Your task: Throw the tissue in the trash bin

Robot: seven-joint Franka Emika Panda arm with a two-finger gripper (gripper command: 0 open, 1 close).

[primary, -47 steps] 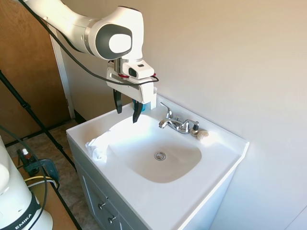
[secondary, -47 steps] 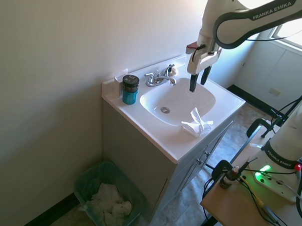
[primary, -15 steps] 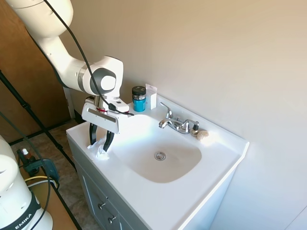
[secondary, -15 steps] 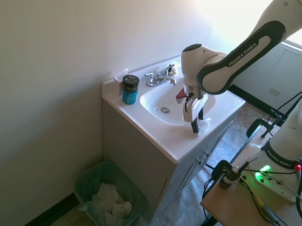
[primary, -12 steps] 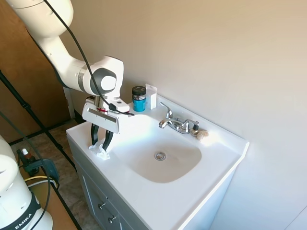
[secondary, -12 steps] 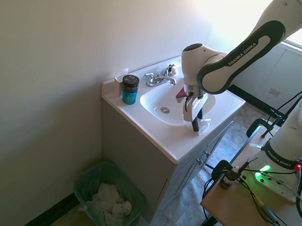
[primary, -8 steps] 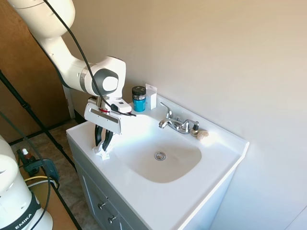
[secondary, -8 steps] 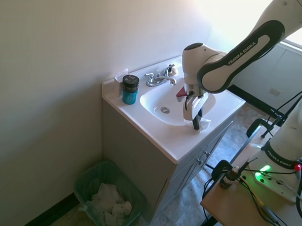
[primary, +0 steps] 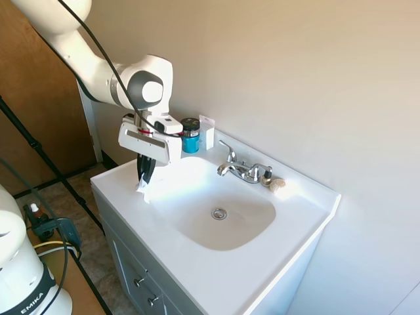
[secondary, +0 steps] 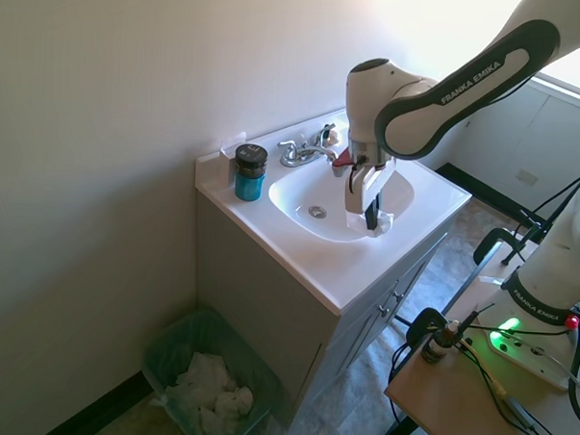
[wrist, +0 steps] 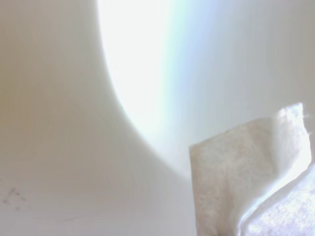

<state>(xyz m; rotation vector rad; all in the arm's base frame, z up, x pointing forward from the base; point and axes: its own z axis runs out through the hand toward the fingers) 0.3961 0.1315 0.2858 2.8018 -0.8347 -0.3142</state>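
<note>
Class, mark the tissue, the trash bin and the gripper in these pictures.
tissue [primary: 142,190], first exterior view, its hanging lower end.
trash bin [secondary: 165,339], second exterior view, its near rim.
gripper [primary: 145,176], first exterior view, between its fingertips.

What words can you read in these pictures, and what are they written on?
"FRANKA EMIKA": on the dark band of the robot arm, second exterior view.
"EMIKA": on the black band of the white robot base, first exterior view.
The blue jar has a label, too small to read.
</note>
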